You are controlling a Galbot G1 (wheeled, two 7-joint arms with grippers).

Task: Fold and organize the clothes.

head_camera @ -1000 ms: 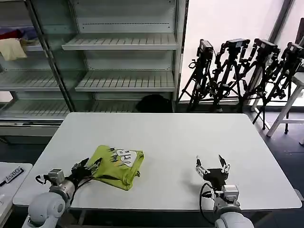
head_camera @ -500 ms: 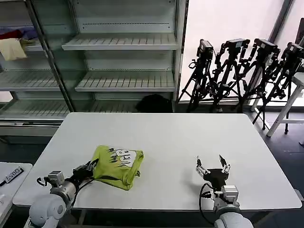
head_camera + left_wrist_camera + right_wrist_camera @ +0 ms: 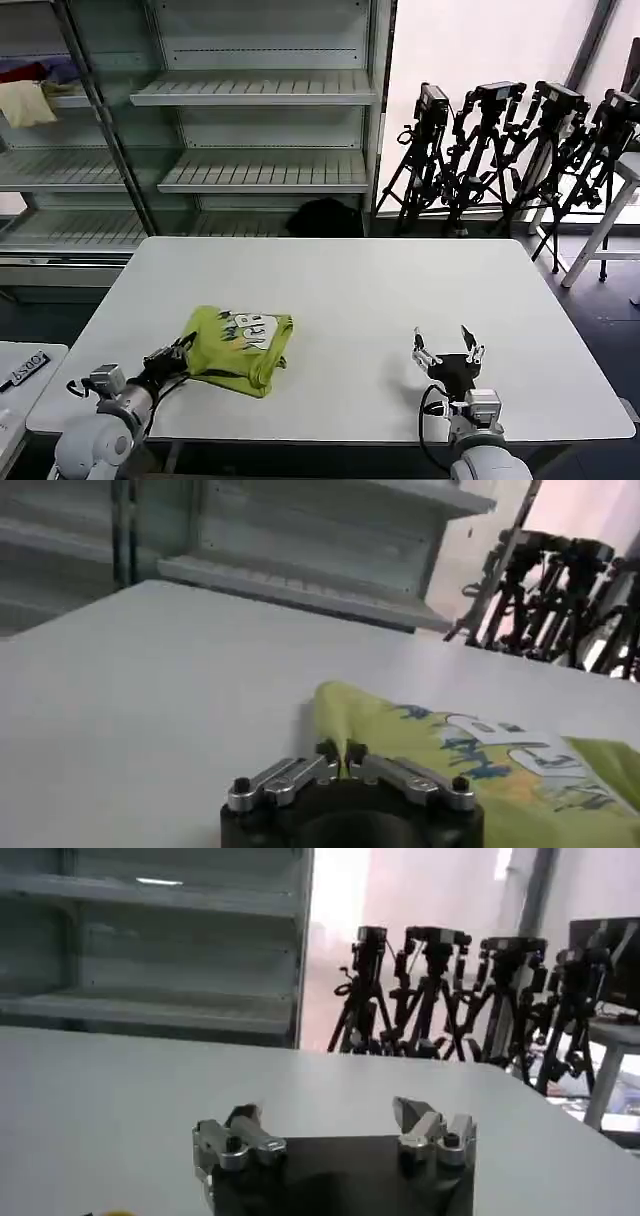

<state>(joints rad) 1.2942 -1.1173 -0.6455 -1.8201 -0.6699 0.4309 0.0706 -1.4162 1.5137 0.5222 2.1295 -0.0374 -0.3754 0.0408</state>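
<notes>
Lime-green T-shirt, printed, folded in a bundle at table's 8 o'clock near the front edge. Left gripper at shirt's 9 o'clock edge, jaws pinched closed on the cloth. Right gripper at table's 5 o'clock, jaws wide, empty.

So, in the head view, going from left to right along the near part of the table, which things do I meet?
Left claw → lime-green T-shirt → right claw.
</notes>
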